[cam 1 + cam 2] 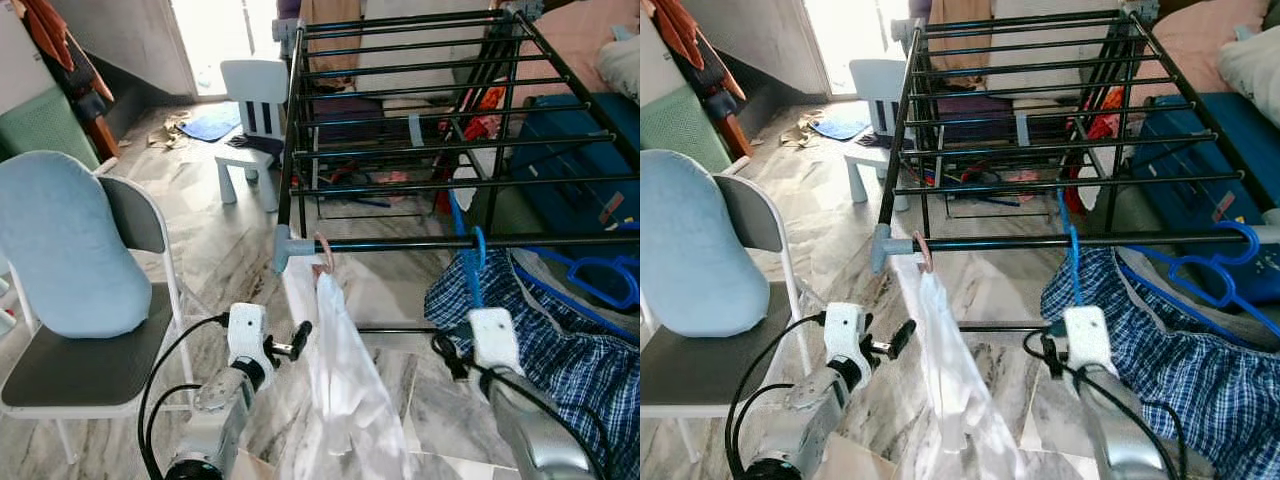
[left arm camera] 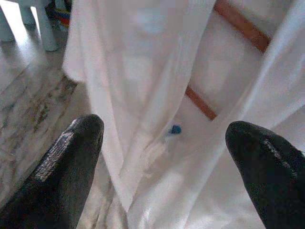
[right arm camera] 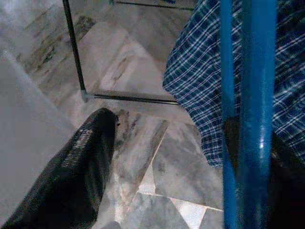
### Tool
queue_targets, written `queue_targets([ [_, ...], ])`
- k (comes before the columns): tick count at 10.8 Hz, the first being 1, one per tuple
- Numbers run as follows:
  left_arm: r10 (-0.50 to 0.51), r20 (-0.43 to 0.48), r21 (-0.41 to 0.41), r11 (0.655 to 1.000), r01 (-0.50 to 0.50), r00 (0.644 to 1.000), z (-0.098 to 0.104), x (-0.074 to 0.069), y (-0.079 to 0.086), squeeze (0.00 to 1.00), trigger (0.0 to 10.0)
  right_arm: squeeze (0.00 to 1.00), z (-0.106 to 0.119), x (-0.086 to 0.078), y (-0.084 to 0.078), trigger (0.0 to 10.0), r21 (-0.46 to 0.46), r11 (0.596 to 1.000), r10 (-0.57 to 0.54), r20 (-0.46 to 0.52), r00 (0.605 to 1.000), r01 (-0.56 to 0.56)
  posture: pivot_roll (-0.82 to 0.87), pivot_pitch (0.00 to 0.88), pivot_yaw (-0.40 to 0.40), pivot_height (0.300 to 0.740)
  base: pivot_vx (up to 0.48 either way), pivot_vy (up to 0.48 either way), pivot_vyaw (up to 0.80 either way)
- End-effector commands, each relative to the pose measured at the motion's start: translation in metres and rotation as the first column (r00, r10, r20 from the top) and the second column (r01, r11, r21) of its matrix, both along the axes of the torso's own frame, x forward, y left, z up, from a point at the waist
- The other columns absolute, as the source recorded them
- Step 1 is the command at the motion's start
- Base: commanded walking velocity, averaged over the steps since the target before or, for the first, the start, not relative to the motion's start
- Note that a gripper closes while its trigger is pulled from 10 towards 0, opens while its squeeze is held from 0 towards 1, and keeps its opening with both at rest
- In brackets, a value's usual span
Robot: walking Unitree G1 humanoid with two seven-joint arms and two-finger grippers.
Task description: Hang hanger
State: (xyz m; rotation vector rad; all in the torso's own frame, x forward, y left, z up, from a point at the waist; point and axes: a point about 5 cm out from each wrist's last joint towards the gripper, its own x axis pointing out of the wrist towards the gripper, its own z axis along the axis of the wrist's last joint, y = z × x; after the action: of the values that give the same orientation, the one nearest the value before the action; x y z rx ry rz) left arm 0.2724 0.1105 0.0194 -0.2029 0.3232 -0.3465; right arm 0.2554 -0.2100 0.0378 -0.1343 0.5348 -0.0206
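Observation:
A black drying rack (image 1: 400, 243) stands in front of me. On its front rail, near the left corner, a white garment (image 1: 345, 380) hangs from a pinkish hanger (image 1: 324, 252). My left gripper (image 1: 294, 343) is open just left of this garment, whose cloth lies between the fingers (image 2: 71, 157) in the left wrist view. Further right on the same rail hooks a blue hanger (image 1: 477, 250) with a blue plaid cloth lying behind it. My right gripper (image 3: 171, 143) is open just below it, with the blue hanger's bars (image 3: 257, 95) crossing in front of one finger.
A white-framed chair with a light blue cushion (image 1: 60, 250) stands close on the left. A small white chair (image 1: 255, 110) sits behind the rack's left end. A second blue hanger (image 1: 600, 275) and a dark blue case (image 1: 570, 170) lie at the right.

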Motion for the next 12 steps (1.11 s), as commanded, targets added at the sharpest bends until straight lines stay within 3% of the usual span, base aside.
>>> queue_targets([
  [1,0.030,0.040,0.015,0.999,-0.030,0.999,0.006,0.003,0.005,0.00,10.0,1.00,0.004,0.000,0.001,10.0,0.000,1.000,0.008,0.028,1.000,-0.008,-0.17,0.000,0.106,0.740,0.000,0.000,0.00],
  [6,0.061,0.033,0.045,0.997,-0.062,0.998,0.004,0.004,0.009,0.00,10.0,0.97,0.009,-0.003,0.001,10.0,-0.025,1.000,0.017,0.111,0.994,-0.015,-0.17,0.000,0.109,0.740,0.000,0.000,0.00],
  [7,0.060,0.029,0.050,0.997,-0.062,0.998,0.004,0.004,0.009,0.00,10.0,0.22,0.010,-0.003,0.001,10.0,-0.032,0.999,0.028,0.126,0.992,-0.024,-0.17,0.000,0.111,0.740,0.000,0.000,0.00],
  [8,0.059,0.026,0.053,0.997,-0.060,0.998,0.003,0.004,0.009,0.00,10.0,0.00,0.010,-0.003,0.002,10.0,-0.032,0.999,0.028,0.132,0.991,-0.024,-0.17,0.000,0.110,0.740,0.000,0.000,0.00],
  [12,0.057,0.023,0.060,0.997,-0.058,0.998,0.002,0.004,0.008,0.00,10.0,0.00,0.012,-0.002,0.003,10.0,-0.035,0.999,0.034,0.148,0.988,-0.029,-0.17,0.000,0.106,0.740,-0.128,0.000,0.00],
])
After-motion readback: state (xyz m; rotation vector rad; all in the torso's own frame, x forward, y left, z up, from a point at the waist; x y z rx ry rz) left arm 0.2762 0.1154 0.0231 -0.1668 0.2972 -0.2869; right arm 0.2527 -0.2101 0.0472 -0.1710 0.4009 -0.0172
